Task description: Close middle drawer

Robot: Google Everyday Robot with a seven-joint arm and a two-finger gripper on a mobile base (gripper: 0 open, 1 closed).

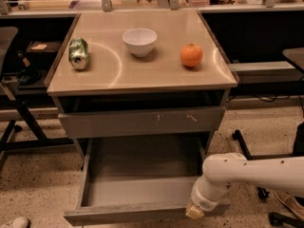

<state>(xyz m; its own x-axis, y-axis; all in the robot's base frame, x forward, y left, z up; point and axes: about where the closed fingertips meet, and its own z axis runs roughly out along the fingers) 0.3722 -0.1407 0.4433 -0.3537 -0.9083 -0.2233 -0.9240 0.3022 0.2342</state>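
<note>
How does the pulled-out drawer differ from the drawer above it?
The middle drawer is pulled far out, interior showing; the upper drawer is barely out. The upper drawer's front has yellowish scratches; the middle drawer's looks plain. Both are grey, handleless. The gripper sits at the middle drawer's front-right corner.

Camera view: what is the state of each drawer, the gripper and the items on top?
middle drawer: pulled far out, nothing inside.
upper drawer: nearly shut.
gripper: at the middle drawer's front, right end.
can: lying on its side.
bowl: upright.
</note>
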